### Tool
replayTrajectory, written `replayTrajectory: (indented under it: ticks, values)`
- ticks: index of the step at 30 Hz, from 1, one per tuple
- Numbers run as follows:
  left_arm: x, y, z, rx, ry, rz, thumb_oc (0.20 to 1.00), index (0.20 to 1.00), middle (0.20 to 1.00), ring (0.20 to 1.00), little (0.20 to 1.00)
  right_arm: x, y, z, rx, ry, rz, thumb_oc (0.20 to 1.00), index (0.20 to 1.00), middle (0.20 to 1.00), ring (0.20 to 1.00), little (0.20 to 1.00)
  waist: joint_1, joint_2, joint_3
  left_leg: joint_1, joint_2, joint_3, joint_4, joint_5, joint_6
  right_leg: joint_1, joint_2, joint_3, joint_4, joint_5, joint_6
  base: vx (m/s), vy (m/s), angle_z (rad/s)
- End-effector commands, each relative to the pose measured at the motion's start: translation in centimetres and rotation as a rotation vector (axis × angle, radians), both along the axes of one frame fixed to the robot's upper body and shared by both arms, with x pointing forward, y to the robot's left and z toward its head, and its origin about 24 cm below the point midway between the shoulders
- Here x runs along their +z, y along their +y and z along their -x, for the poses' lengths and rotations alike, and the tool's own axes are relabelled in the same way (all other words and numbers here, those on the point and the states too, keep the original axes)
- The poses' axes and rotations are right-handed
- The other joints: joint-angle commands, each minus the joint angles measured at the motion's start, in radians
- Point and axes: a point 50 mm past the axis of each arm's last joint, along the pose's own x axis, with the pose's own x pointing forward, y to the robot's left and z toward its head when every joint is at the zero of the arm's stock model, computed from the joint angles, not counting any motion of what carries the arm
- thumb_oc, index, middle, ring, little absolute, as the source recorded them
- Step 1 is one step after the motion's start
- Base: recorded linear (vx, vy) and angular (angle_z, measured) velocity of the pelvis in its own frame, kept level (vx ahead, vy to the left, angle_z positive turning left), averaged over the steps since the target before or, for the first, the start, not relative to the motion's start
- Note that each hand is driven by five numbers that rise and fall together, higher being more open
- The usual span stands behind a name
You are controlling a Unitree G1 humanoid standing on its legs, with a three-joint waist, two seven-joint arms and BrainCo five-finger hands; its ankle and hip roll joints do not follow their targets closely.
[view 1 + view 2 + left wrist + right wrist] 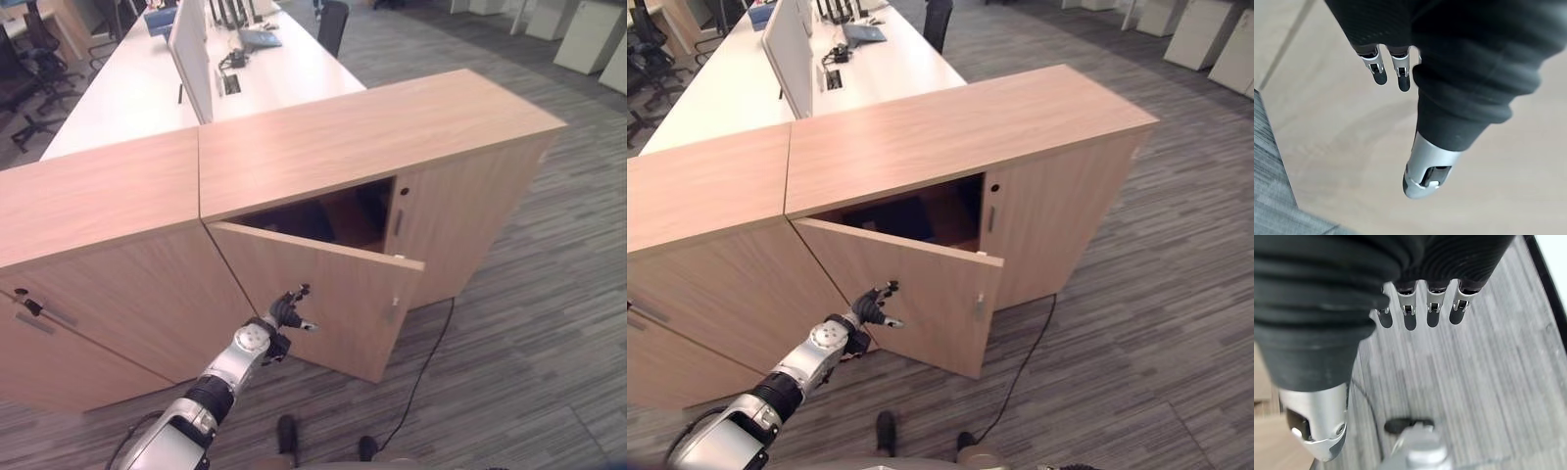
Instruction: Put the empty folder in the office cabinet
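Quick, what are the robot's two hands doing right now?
Left hand: open, holding nothing, at the cabinet door.
Right hand: open, empty, above the floor.

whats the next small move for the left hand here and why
Probably press the left hand on against the cabinet door to swing it closed. The door stands ajar, its free edge out from the office cabinet, and the hand's straight fingers sit by the door's outer face, holding nothing. The right hand hangs open over the floor, also without a folder. I cannot tell whether a folder lies in the dark opening.
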Motion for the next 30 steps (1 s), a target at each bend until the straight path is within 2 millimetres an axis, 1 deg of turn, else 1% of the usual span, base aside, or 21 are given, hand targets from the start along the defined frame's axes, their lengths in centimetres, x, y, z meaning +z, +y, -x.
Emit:
replayTrajectory:
  ticks: [1, 2, 4, 7, 8, 10, 14, 16, 18, 19, 20, 21, 22, 23, 24, 25, 26, 27, 28, 29, 30]
  values:
    - [4.4, 2.8, -3.2, 0.139, -0.195, 0.032, 1.000, 1.000, 1.000, 1.000, 1.000, -0.5, 1.1, 0.3, 0.021, 0.010, -0.027, 1.000, 1.000, 1.000, 1.000, 1.000, 0.008, -0.029, -0.018, -0.061, -0.012, 0.048, -0.004, 0.153, 0.067, 0.104, 0.031, -0.028, 0.028, -0.122, 0.071, 0.21, 0.099, -0.42]
    - [4.4, 2.8, -3.2, 0.139, -0.194, 0.032, 1.000, 1.000, 1.000, 1.000, 1.000, -0.5, 1.1, 0.3, 0.021, 0.010, -0.027, 1.000, 1.000, 1.000, 1.000, 1.000, 0.008, -0.030, -0.017, -0.059, -0.013, 0.049, -0.004, 0.153, 0.067, 0.105, 0.030, -0.028, 0.027, -0.122, 0.071, 0.22, 0.119, -0.56]
    - [3.8, 3.2, -3.1, 0.181, -0.173, 0.032, 1.000, 1.000, 1.000, 1.000, 1.000, -0.5, 1.2, 0.5, 0.025, 0.023, -0.030, 1.000, 1.000, 1.000, 1.000, 1.000, 0.003, -0.027, -0.043, -0.033, -0.013, 0.057, -0.015, 0.150, 0.070, 0.118, 0.017, -0.026, 0.010, -0.130, 0.079, 0.21, 0.138, -0.68]
    - [3.8, 4.1, -3.0, 0.229, -0.180, 0.041, 1.000, 1.000, 1.000, 1.000, 1.000, -0.8, 2.1, 0.4, 0.045, 0.031, -0.060, 1.000, 1.000, 1.000, 1.000, 1.000, 0.003, -0.032, -0.085, -0.001, -0.034, 0.085, -0.019, 0.109, 0.100, 0.120, -0.035, -0.014, 0.006, -0.143, 0.118, 0.24, 0.180, -0.41]
    - [3.7, 4.1, -3.0, 0.229, -0.180, 0.041, 1.000, 1.000, 1.000, 1.000, 1.000, -0.8, 2.1, 0.4, 0.045, 0.031, -0.060, 1.000, 1.000, 1.000, 1.000, 1.000, 0.004, -0.033, -0.085, 0.000, -0.035, 0.086, -0.019, 0.108, 0.100, 0.121, -0.037, -0.014, 0.007, -0.144, 0.119, 0.20, 0.180, -0.26]
    - [3.8, 4.2, -2.9, 0.249, -0.184, 0.078, 1.000, 1.000, 1.000, 1.000, 1.000, -1.0, 2.5, 0.5, 0.082, 0.048, -0.077, 1.000, 1.000, 1.000, 1.000, 1.000, 0.008, -0.035, -0.104, 0.026, -0.060, 0.103, -0.017, 0.074, 0.127, 0.105, -0.083, 0.003, 0.065, -0.153, 0.153, 0.23, 0.212, -0.09]
    - [4.0, 4.2, -3.0, 0.251, -0.185, 0.088, 1.000, 1.000, 1.000, 1.000, 1.000, -1.0, 2.8, 0.1, 0.091, 0.039, -0.092, 1.000, 1.000, 1.000, 1.000, 1.000, 0.014, -0.035, -0.121, 0.060, -0.097, 0.112, -0.014, 0.039, 0.151, 0.084, -0.141, -0.014, 0.152, -0.151, 0.193, 0.17, 0.163, -0.06]
    - [4.2, 4.0, -3.1, 0.246, -0.188, 0.092, 1.000, 1.000, 1.000, 1.000, 1.000, -0.9, 2.8, 0.1, 0.094, 0.038, -0.094, 1.000, 1.000, 1.000, 1.000, 1.000, 0.015, -0.036, -0.123, 0.069, -0.108, 0.112, -0.014, 0.031, 0.156, 0.076, -0.155, -0.023, 0.184, -0.145, 0.201, 0.09, 0.106, 0.03]
    - [4.7, 3.8, -3.3, 0.236, -0.206, 0.101, 1.000, 1.000, 1.000, 1.000, 1.000, -0.8, 2.6, -0.2, 0.106, 0.029, -0.091, 1.000, 1.000, 1.000, 1.000, 1.000, 0.020, -0.033, -0.119, 0.093, -0.132, 0.108, -0.017, 0.013, 0.170, 0.044, -0.189, -0.047, 0.283, -0.112, 0.215, 0.08, 0.125, 0.03]
    - [5.1, 3.6, -3.5, 0.222, -0.221, 0.106, 1.000, 1.000, 1.000, 1.000, 1.000, -0.8, 2.6, -0.5, 0.116, 0.024, -0.090, 1.000, 1.000, 1.000, 1.000, 1.000, 0.025, -0.033, -0.111, 0.105, -0.141, 0.107, -0.019, 0.004, 0.178, 0.018, -0.210, -0.066, 0.351, -0.074, 0.218, 0.06, 0.197, -0.02]
    - [5.9, 3.4, -3.6, 0.195, -0.243, 0.110, 1.000, 1.000, 1.000, 1.000, 1.000, -0.7, 2.5, -1.0, 0.133, 0.012, -0.087, 1.000, 1.000, 1.000, 1.000, 1.000, 0.035, -0.030, -0.090, 0.139, -0.154, 0.109, -0.019, -0.018, 0.192, -0.025, -0.264, -0.134, 0.490, 0.023, 0.195, 0.03, 0.151, -0.04]
    - [5.9, 3.4, -3.6, 0.195, -0.243, 0.110, 1.000, 1.000, 1.000, 1.000, 1.000, -0.7, 2.5, -1.0, 0.133, 0.012, -0.087, 1.000, 1.000, 1.000, 1.000, 1.000, 0.034, -0.032, -0.089, 0.139, -0.156, 0.109, -0.019, -0.018, 0.192, -0.026, -0.266, -0.133, 0.494, 0.021, 0.195, 0.11, 0.195, 0.13]
    - [6.5, 3.4, -3.5, 0.162, -0.256, 0.108, 1.000, 1.000, 1.000, 1.000, 1.000, -0.7, 2.9, -1.5, 0.169, -0.003, -0.091, 1.000, 1.000, 1.000, 1.000, 1.000, 0.047, -0.037, -0.061, 0.189, -0.150, 0.120, -0.019, -0.067, 0.197, -0.102, -0.366, -0.241, 0.657, 0.066, 0.180, 0.12, 0.067, 0.19]
    - [6.8, 3.2, -3.6, 0.146, -0.266, 0.113, 1.000, 1.000, 1.000, 1.000, 1.000, -0.7, 3.0, -1.6, 0.180, -0.004, -0.093, 1.000, 1.000, 1.000, 1.000, 1.000, 0.049, -0.036, -0.058, 0.195, -0.139, 0.121, -0.019, -0.075, 0.194, -0.133, -0.390, -0.266, 0.647, 0.060, 0.180, 0.12, 0.001, 0.19]
    - [7.2, 2.6, -3.8, 0.123, -0.285, 0.125, 1.000, 1.000, 1.000, 1.000, 1.000, -0.7, 3.1, -1.9, 0.193, -0.006, -0.093, 1.000, 1.000, 1.000, 1.000, 1.000, 0.043, -0.031, -0.051, 0.189, -0.125, 0.113, -0.019, -0.065, 0.189, -0.160, -0.387, -0.287, 0.607, 0.047, 0.164, 0.02, -0.091, 0.01]
    - [7.2, 2.6, -3.8, 0.123, -0.285, 0.125, 1.000, 1.000, 1.000, 1.000, 1.000, -0.7, 3.1, -1.9, 0.193, -0.006, -0.093, 1.000, 1.000, 1.000, 1.000, 1.000, 0.042, -0.030, -0.050, 0.190, -0.124, 0.111, -0.019, -0.065, 0.188, -0.158, -0.386, -0.290, 0.606, 0.046, 0.163, 0.05, -0.244, 0.00]
    - [7.7, 0.7, -3.9, 0.063, -0.307, 0.162, 1.000, 1.000, 1.000, 1.000, 1.000, -0.5, 3.3, -2.7, 0.206, -0.022, -0.093, 1.000, 1.000, 1.000, 1.000, 1.000, 0.017, -0.028, -0.025, 0.196, -0.107, 0.069, -0.019, -0.059, 0.173, -0.194, -0.309, -0.234, 0.467, 0.012, 0.160, 0.05, -0.179, 0.15]
    - [7.8, 0.7, -3.9, 0.063, -0.308, 0.162, 1.000, 1.000, 1.000, 1.000, 1.000, -0.5, 3.3, -2.7, 0.206, -0.023, -0.092, 1.000, 1.000, 1.000, 1.000, 1.000, 0.017, -0.025, -0.025, 0.194, -0.104, 0.069, -0.019, -0.058, 0.172, -0.192, -0.305, -0.236, 0.459, 0.017, 0.159, 0.09, -0.310, 0.29]
    - [8.2, -0.5, -4.0, 0.026, -0.325, 0.181, 1.000, 1.000, 1.000, 1.000, 1.000, -0.4, 3.2, -3.2, 0.198, -0.040, -0.086, 1.000, 1.000, 1.000, 1.000, 1.000, -0.002, -0.036, -0.012, 0.205, -0.100, 0.046, -0.019, -0.067, 0.160, -0.202, -0.256, -0.181, 0.335, 0.012, 0.173, 0.07, -0.222, 0.36]
    - [8.7, -1.1, -4.1, 0.002, -0.338, 0.197, 1.000, 1.000, 1.000, 1.000, 1.000, -0.4, 3.3, -3.3, 0.188, -0.041, -0.088, 1.000, 1.000, 1.000, 1.000, 1.000, -0.012, -0.046, -0.008, 0.213, -0.098, 0.030, -0.019, -0.073, 0.153, -0.196, -0.228, -0.145, 0.232, 0.030, 0.192, 0.12, -0.325, 0.38]
    - [8.9, -1.7, -4.0, -0.023, -0.345, 0.199, 1.000, 1.000, 1.000, 1.000, 1.000, -0.5, 3.4, -2.9, 0.184, -0.031, -0.092, 1.000, 1.000, 1.000, 1.000, 1.000, -0.020, -0.062, -0.007, 0.220, -0.094, 0.013, -0.019, -0.080, 0.146, -0.191, -0.211, -0.102, 0.169, 0.040, 0.205, 0.12, -0.270, 0.52]
